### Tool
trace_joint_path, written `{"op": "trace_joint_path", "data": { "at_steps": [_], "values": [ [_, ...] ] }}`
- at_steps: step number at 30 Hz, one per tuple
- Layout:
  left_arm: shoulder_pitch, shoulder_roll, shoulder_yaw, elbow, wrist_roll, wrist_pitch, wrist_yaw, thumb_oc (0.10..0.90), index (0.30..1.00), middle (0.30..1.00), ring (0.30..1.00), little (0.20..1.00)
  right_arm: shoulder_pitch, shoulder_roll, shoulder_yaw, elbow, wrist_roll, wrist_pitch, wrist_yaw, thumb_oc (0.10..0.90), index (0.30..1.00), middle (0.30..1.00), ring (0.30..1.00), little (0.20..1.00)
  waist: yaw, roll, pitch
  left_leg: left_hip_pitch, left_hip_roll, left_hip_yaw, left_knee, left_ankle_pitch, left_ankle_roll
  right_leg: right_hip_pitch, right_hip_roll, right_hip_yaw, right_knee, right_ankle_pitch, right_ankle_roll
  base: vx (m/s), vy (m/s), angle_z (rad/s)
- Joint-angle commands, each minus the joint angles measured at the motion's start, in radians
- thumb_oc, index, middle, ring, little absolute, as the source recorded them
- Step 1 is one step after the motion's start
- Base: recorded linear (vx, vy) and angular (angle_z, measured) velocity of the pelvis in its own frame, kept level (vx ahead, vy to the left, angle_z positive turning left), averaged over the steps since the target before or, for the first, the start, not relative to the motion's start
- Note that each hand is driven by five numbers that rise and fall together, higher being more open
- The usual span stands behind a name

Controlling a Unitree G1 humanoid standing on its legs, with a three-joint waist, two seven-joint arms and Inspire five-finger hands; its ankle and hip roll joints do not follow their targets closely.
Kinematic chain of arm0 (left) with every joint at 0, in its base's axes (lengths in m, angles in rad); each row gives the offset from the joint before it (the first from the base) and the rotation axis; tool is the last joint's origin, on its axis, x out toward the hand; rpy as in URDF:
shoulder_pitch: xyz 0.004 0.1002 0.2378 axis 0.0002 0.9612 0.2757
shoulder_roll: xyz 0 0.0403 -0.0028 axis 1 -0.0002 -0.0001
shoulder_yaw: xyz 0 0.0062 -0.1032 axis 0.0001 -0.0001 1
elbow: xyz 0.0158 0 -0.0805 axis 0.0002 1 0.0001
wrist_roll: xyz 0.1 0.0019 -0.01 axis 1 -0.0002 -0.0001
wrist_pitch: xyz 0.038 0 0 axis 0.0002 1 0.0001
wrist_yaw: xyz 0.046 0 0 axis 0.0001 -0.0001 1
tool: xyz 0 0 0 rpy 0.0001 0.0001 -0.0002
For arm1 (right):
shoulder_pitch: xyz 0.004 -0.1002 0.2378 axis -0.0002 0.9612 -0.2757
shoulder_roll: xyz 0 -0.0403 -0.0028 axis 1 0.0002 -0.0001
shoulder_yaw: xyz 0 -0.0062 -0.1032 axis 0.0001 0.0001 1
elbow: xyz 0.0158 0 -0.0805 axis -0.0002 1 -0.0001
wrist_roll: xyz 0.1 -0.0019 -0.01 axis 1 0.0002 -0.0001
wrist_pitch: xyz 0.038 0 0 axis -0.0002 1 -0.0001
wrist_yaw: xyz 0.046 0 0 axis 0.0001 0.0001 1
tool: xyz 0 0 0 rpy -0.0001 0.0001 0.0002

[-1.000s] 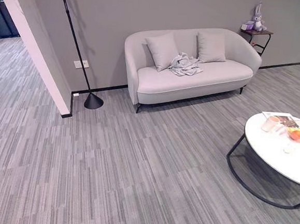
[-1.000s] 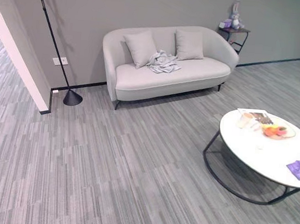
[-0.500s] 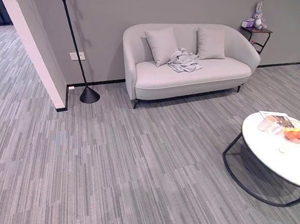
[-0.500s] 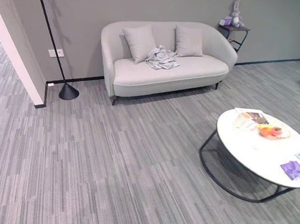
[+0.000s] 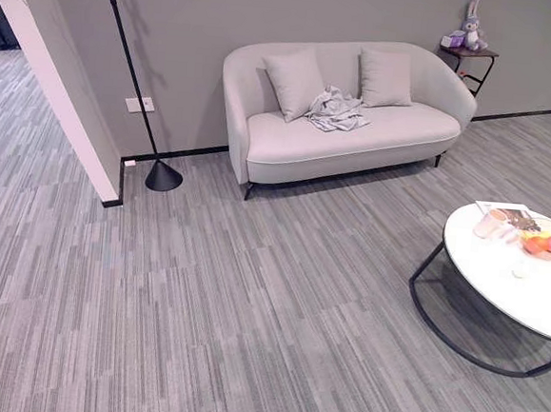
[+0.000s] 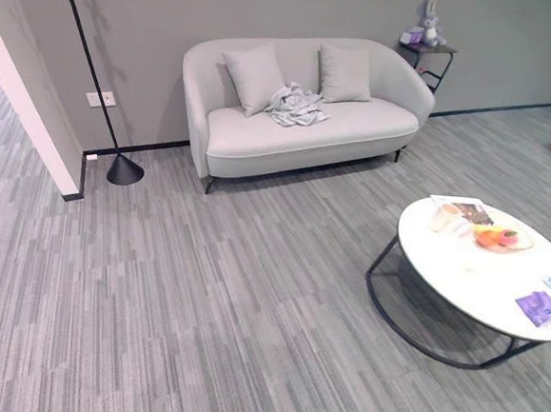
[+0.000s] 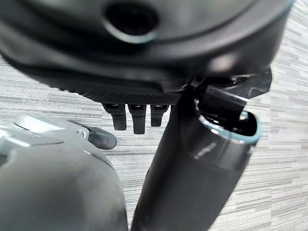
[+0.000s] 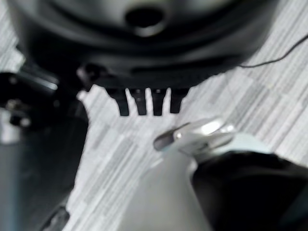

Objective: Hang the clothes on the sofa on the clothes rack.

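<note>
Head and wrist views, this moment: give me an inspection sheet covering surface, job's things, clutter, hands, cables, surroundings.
Surface: grey striped carpet floor, open between camera and sofa.
Job's things: crumpled grey clothes lie on the light sofa seat, between two cushions; clothes rack: nothing seen.
Clutter: round white table at right bears a cup, a magazine, a fruit bowl and a purple packet.
Hands: left hand and right hand hang over the floor, fingers relaxed, holding nothing.
Cables: a thin dark cable on the floor, in the right wrist view.
Surroundings: floor lamp left of the sofa, wall socket, side table with plush rabbit at right.
</note>
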Motion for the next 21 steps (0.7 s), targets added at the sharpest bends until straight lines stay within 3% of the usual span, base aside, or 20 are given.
{"op": "trace_joint_path", "data": {
  "at_steps": [1,6,7,9,10,11,12,14,17,18,19,20,21],
  "values": [
    [-0.053,-0.029,-0.004,0.060,0.044,-0.039,-0.012,0.800,0.900,0.900,0.900,0.900,-0.047,-0.005,0.029,0.034,-0.011,-0.019,0.025,0.800,0.900,0.900,0.900,0.900,-0.015,-0.024,-0.011,-0.054,-0.043,0.003,-0.010,-0.017,0.030,0.016,-0.043,-0.034,0.006,-0.033,0.067,0.06,0.042,-0.04],
    [-0.064,-0.019,-0.006,0.059,0.055,-0.040,-0.009,0.800,0.900,0.900,0.900,0.900,-0.055,-0.006,0.029,0.019,-0.012,-0.017,0.032,0.800,0.900,0.900,0.900,0.900,-0.022,-0.017,0.002,-0.055,-0.051,0.012,-0.010,-0.029,0.045,0.003,-0.056,-0.033,0.033,-0.038,0.072,0.06,0.086,-0.03],
    [-0.076,-0.015,-0.014,0.053,0.055,-0.038,-0.008,0.800,0.900,0.900,0.900,0.900,-0.067,-0.007,0.028,0.007,-0.015,-0.018,0.034,0.800,0.900,0.900,0.900,0.900,-0.023,-0.003,0.024,-0.061,-0.052,0.022,-0.010,-0.032,0.063,-0.069,-0.059,-0.036,0.170,-0.064,0.081,-0.05,0.193,-0.32],
    [-0.093,-0.004,-0.027,0.046,0.072,-0.035,0.002,0.800,0.900,0.900,0.900,0.900,-0.096,-0.016,0.037,-0.029,-0.003,-0.015,0.043,0.800,0.900,0.900,0.900,0.900,-0.037,0.021,0.086,-0.040,-0.056,0.055,-0.010,-0.037,0.087,-0.271,-0.078,-0.034,0.525,-0.008,0.149,-0.02,0.194,-0.80],
    [-0.096,0.001,-0.030,0.053,0.086,-0.031,0.001,0.800,0.900,0.900,0.900,0.900,-0.089,-0.013,0.032,-0.047,0.004,-0.021,0.037,0.800,0.900,0.900,0.900,0.900,-0.037,0.017,0.091,-0.026,-0.059,0.072,-0.010,-0.050,0.086,-0.304,-0.111,-0.056,0.545,0.004,0.157,0.13,0.037,-0.94],
    [-0.100,0.006,-0.029,0.052,0.086,-0.030,0.002,0.800,0.900,0.900,0.900,0.900,-0.085,-0.013,0.030,-0.050,0.009,-0.022,0.034,0.800,0.900,0.900,0.900,0.900,-0.036,0.019,0.090,-0.021,-0.053,0.083,-0.010,-0.059,0.080,-0.291,-0.127,-0.074,0.476,-0.011,0.149,0.29,-0.145,-0.82],
    [-0.114,0.010,-0.028,0.047,0.081,-0.032,0.003,0.800,0.900,0.900,0.900,0.900,-0.078,-0.014,0.018,-0.054,0.028,-0.024,0.031,0.800,0.900,0.900,0.900,0.900,-0.035,0.023,0.082,-0.019,-0.035,0.092,-0.010,-0.074,0.062,-0.262,-0.164,-0.108,0.309,-0.013,0.129,0.36,-0.268,-0.13],
    [-0.132,0.012,-0.027,0.046,0.059,-0.036,0.006,0.800,0.900,0.900,0.900,0.900,-0.065,-0.002,-0.017,-0.031,0.068,-0.006,0.042,0.800,0.900,0.900,0.900,0.900,-0.034,0.012,0.071,0.033,-0.006,0.112,-0.010,-0.109,0.032,-0.275,-0.232,-0.112,0.046,0.126,0.169,0.49,-0.398,0.16],
    [-0.126,0.014,-0.025,0.049,0.059,-0.042,0.007,0.800,0.900,0.900,0.900,0.900,-0.058,0.002,-0.013,-0.022,0.062,-0.007,0.044,0.800,0.900,0.900,0.900,0.900,-0.034,-0.018,0.043,0.081,0.011,0.122,-0.010,-0.128,0.006,-0.240,-0.240,-0.140,0.040,0.152,0.184,0.38,-0.382,-0.34],
    [-0.125,0.015,-0.024,0.049,0.055,-0.038,0.007,0.800,0.900,0.900,0.900,0.900,-0.056,0.002,-0.009,-0.020,0.051,-0.008,0.045,0.800,0.900,0.900,0.900,0.900,-0.036,-0.024,0.032,0.094,0.036,0.121,-0.010,-0.128,-0.008,-0.247,-0.224,-0.127,0.074,0.122,0.174,0.45,-0.610,-0.26],
    [-0.119,0.013,-0.012,0.047,0.029,-0.037,0.010,0.800,0.900,0.900,0.900,0.900,-0.057,-0.010,-0.001,-0.019,0.039,-0.008,0.039,0.800,0.900,0.900,0.900,0.900,-0.031,-0.022,0.024,0.105,0.094,0.124,-0.010,-0.099,-0.027,-0.257,-0.185,-0.118,0.135,0.083,0.155,0.50,-0.854,0.04],
    [-0.114,-0.003,-0.012,0.057,0.025,-0.040,0.013,0.800,0.900,0.900,0.900,0.900,-0.066,-0.021,0.020,-0.033,0.027,-0.021,0.035,0.800,0.900,0.900,0.900,0.900,-0.031,-0.010,0.016,0.094,0.161,0.112,0.039,0.022,-0.059,-0.233,-0.129,-0.140,0.164,0.030,0.110,0.43,-0.820,0.03],
    [-0.113,-0.008,-0.014,0.058,0.030,-0.039,0.011,0.800,0.900,0.900,0.900,0.900,-0.067,-0.025,0.028,-0.049,0.027,-0.025,0.033,0.800,0.900,0.900,0.900,0.900,-0.029,-0.013,0.013,0.072,0.175,0.104,0.085,0.055,-0.060,-0.219,-0.113,-0.145,0.160,0.016,0.092,0.33,-0.690,0.09]
  ]
}}
